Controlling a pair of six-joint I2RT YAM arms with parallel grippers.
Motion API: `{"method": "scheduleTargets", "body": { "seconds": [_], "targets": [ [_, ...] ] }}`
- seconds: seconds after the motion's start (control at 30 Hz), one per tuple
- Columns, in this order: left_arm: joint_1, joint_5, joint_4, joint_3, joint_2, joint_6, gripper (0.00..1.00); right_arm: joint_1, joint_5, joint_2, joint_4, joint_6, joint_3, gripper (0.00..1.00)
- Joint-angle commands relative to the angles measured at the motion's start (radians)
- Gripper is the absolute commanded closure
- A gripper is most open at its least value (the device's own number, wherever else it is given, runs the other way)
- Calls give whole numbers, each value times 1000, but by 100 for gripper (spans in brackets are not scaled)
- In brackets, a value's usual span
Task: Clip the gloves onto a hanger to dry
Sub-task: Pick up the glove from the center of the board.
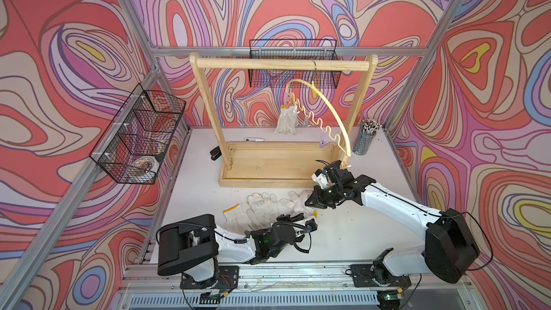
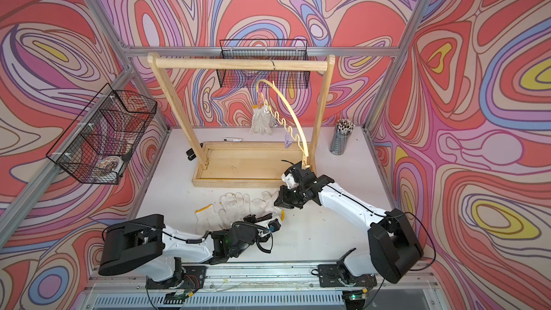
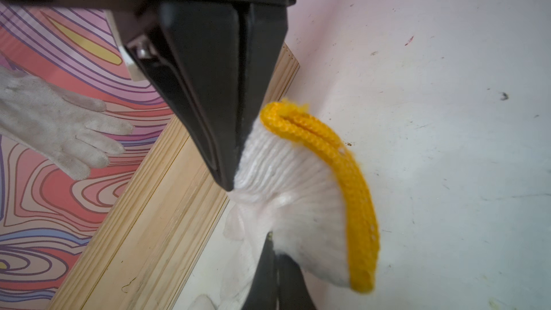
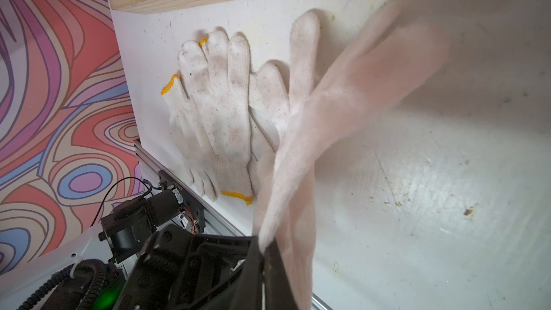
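Several white gloves [image 1: 262, 207] [image 2: 235, 207] [image 4: 220, 108] with yellow cuffs lie piled on the table in front of the wooden base. One more glove [image 1: 286, 122] [image 2: 261, 122] [image 3: 59, 126] hangs clipped at the high end of the tilted pale yellow hanger [image 1: 328, 105] [image 2: 290, 108]. My left gripper [image 1: 310, 221] [image 2: 278, 222] [image 3: 275, 243] is shut on the ribbed cuff of another glove [image 3: 298, 192] [image 4: 343, 99]. My right gripper [image 1: 310, 204] [image 2: 277, 202] [image 4: 264, 246] is shut on the same glove, right beside the left one.
The wooden rail frame [image 1: 283, 62] stands on its tray base [image 1: 277, 162] mid-table, the hanger's low end reaching down to my right wrist. A pencil cup [image 1: 363, 138] stands at the back right, a black stapler [image 1: 214, 152] left of the base. Wire baskets [image 1: 140, 135] [image 1: 293, 64] hang on the walls.
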Motion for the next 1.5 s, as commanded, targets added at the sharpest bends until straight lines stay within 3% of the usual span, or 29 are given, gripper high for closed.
{"method": "scheduleTargets", "body": {
  "seconds": [0.0, 0.03, 0.1, 0.17, 0.37, 0.53, 0.73, 1.0, 1.2, 1.47],
  "targets": [
    [-5, 14, -139, 36, -66, -61, 100, -15, 0, -30, 16, -18, -8, 100],
    [-5, 13, -189, 51, -85, -71, 100, -17, 2, -32, 12, -31, -2, 98],
    [-2, 16, -268, 77, -124, -83, 100, -18, 18, -34, -1, -69, 12, 76],
    [17, 44, -365, 132, -167, -113, 100, -23, 53, -41, -18, -103, 24, 66],
    [159, 280, -630, 211, -333, -255, 100, -63, 119, -69, -31, -164, 13, 57],
    [246, 447, -830, 285, -414, -264, 100, -93, 154, -109, -18, -202, -4, 50],
    [321, 639, -1012, 389, -432, -280, 100, -98, 158, -159, 41, -271, -62, 50],
    [446, 892, -1203, 546, -395, -296, 100, -98, 35, -367, 154, -372, -150, 52],
    [544, 1084, -1161, 593, -362, -349, 100, -97, -55, -473, 162, -423, -131, 57],
    [582, 1190, -1164, 646, -316, -362, 100, -98, -76, -524, 182, -422, -153, 61]
  ]
}}
